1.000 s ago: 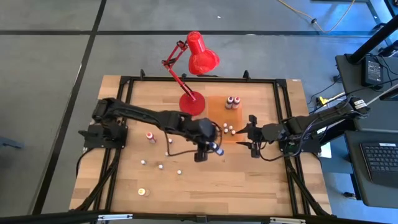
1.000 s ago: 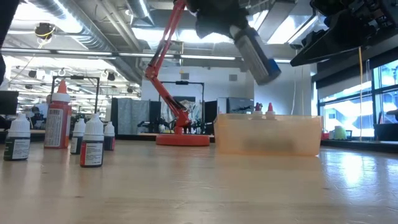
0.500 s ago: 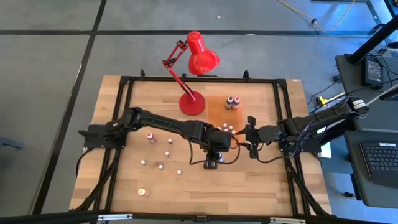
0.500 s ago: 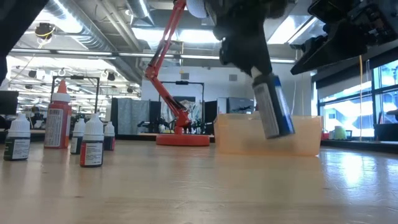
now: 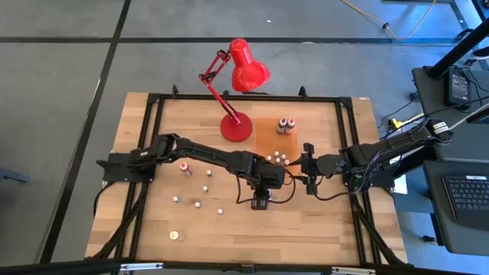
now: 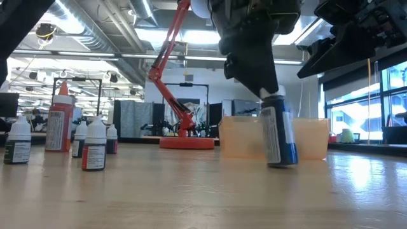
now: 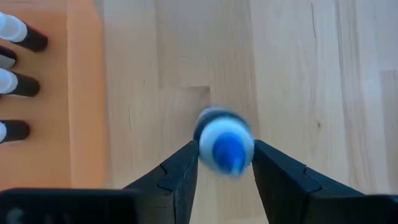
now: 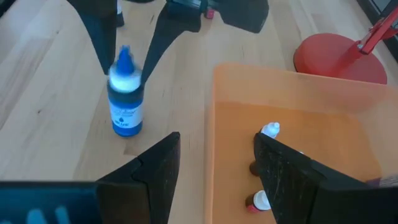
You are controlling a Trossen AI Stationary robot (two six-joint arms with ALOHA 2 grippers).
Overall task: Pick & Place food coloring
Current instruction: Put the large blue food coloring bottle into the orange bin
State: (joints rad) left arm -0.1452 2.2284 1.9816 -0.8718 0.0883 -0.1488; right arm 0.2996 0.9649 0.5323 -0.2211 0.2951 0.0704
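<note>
A blue food coloring bottle with a white shoulder and blue tip stands on the wood, just off the near-left corner of the orange tray. My left gripper is above it, shut on its top; the right wrist view also shows this bottle. My right gripper is open and hovers beside the tray's right side, touching nothing. Two bottles and some small white-topped ones stand in the tray. More bottles stand on the table's left half. My left gripper pinches the blue bottle between its two fingers at the white shoulder just below the blue tip. The fingers come from above, pointing down. The bottle's base is on the table, and it stands nearly upright, leaning slightly.
A red desk lamp has its base at the tray's far-left corner. A red bottle and a yellow one stand among the loose bottles on the left. Bare wood lies along the near edge.
My left gripper moved toward the table's right edge and came down, staying shut on the blue bottle. The bottle was lifted and strongly tilted a second ago; it swung toward upright and now has its base on the table beside the tray.
</note>
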